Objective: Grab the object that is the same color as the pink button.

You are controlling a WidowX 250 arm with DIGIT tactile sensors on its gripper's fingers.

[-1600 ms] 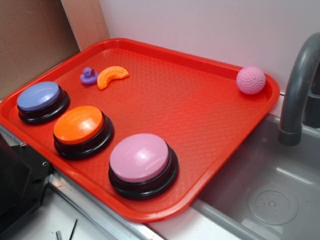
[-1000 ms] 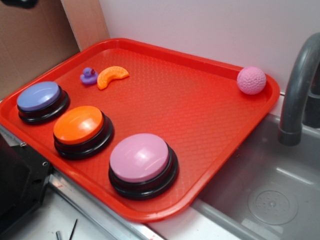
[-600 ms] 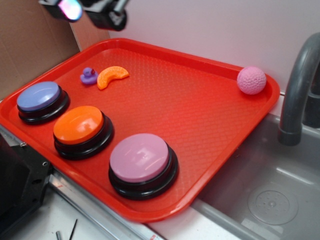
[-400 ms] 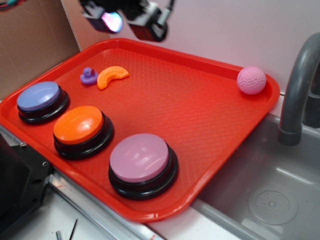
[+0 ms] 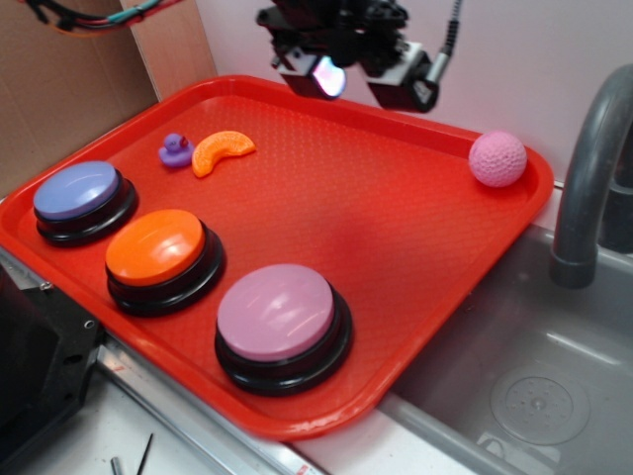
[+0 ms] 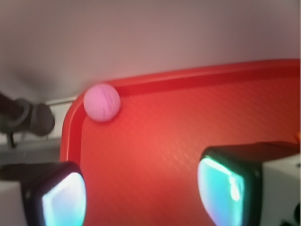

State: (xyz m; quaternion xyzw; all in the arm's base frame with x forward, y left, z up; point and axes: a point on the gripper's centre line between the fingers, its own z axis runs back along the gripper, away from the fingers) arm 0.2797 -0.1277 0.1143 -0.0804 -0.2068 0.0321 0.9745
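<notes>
Pink ball [image 5: 497, 158] sat in the far right corner of the red tray [image 5: 396, 228] | gripper [image 5: 358, 81] hung above the tray's far edge, jaws wide apart, holding nothing | pink button [image 5: 280, 319] near front edge

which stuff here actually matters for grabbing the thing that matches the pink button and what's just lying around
Belongs to the job:
- pink ball, in the tray's far corner by the faucet
- pink button, the colour reference
- tool, open, above the tray's far edge

Just lying about:
- orange button
- blue-purple button
- purple duck
- orange slice
- red tray
- faucet and sink
</notes>
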